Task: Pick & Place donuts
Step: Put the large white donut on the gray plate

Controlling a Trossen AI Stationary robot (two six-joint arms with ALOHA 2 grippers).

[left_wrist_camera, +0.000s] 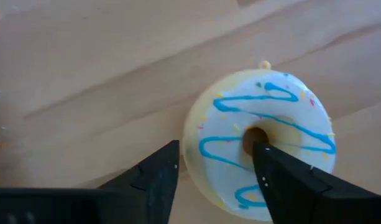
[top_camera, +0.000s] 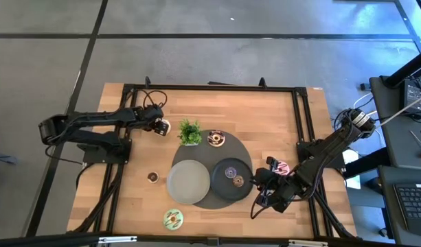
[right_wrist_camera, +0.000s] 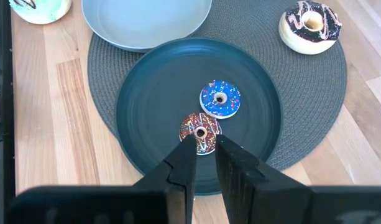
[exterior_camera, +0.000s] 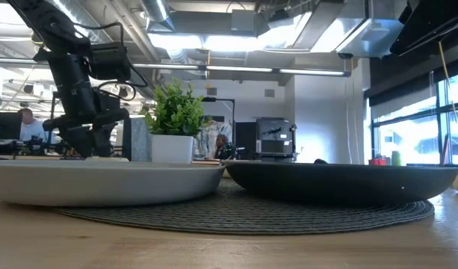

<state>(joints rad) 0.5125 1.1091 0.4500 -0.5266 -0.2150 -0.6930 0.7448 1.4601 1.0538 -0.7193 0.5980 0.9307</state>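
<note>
A white donut with blue drizzle (left_wrist_camera: 258,143) lies flat on the wood by the plant (top_camera: 163,127). My left gripper (left_wrist_camera: 215,162) (top_camera: 157,125) hangs open just over it. Two small donuts lie in the dark plate (right_wrist_camera: 146,112): a blue one (right_wrist_camera: 220,99) and a brown sprinkled one (right_wrist_camera: 201,132). My right gripper (right_wrist_camera: 203,144) (top_camera: 257,180) hovers narrowly open just short of the brown one. A chocolate donut (right_wrist_camera: 309,25) rests on the mat. A green donut (top_camera: 172,218), a tiny brown one (top_camera: 153,177) and a pink one (top_camera: 281,167) lie on the table. My left gripper comes at the white donut from above, pointing down. One finger (left_wrist_camera: 283,180) stands over the hole (left_wrist_camera: 255,140), the other (left_wrist_camera: 159,177) outside the ring's outer edge (left_wrist_camera: 190,143). Whether either finger touches the donut, I cannot tell.
A grey plate (top_camera: 188,182) sits beside the dark plate, both on a round woven mat (right_wrist_camera: 103,62). A small potted plant (top_camera: 190,132) (exterior_camera: 172,112) stands just right of my left gripper. Black frame rails (top_camera: 210,88) run along the table's edges.
</note>
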